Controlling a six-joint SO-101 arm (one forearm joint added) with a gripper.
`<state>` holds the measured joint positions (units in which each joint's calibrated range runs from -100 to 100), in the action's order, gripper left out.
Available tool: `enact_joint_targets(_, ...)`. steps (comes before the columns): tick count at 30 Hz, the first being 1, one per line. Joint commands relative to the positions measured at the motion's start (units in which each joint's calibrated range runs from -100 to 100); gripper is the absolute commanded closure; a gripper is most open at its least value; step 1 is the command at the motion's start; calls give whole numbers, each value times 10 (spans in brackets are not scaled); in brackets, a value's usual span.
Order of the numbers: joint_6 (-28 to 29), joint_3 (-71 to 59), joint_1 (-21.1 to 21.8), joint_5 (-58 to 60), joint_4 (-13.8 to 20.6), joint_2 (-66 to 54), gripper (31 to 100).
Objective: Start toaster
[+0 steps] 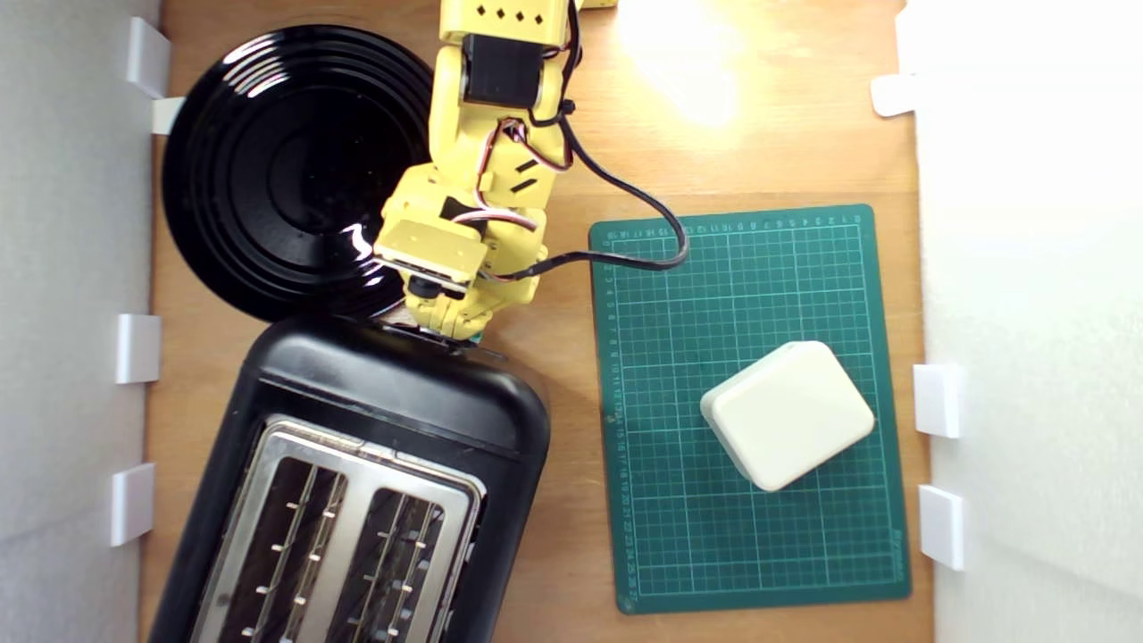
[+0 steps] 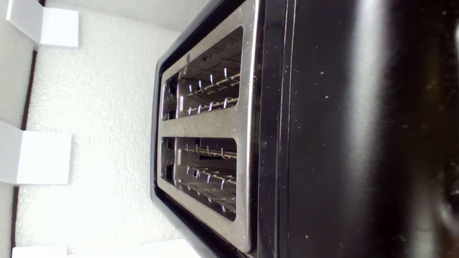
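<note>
Only the exterior view caught the gripper [image 1: 446, 326] at the toaster [image 1: 375, 402]'s 12 o'clock end (wrist view: just slots). Arm was bent down; couldn't tell finger spread.

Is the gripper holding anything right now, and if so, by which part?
Cannot tell. The gripper sits at the toaster end by its lever, but its fingertips are hidden in both views.
</note>
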<state>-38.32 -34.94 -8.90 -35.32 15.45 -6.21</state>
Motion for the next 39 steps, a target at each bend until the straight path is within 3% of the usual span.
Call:
enact_joint_targets(1,2,-48,-15,47,5,45,989)
enact_joint_targets(23,13,-157,-16,176,7,45,989)
enact_joint_targets(39,13,-129,-14,128,8,43,989)
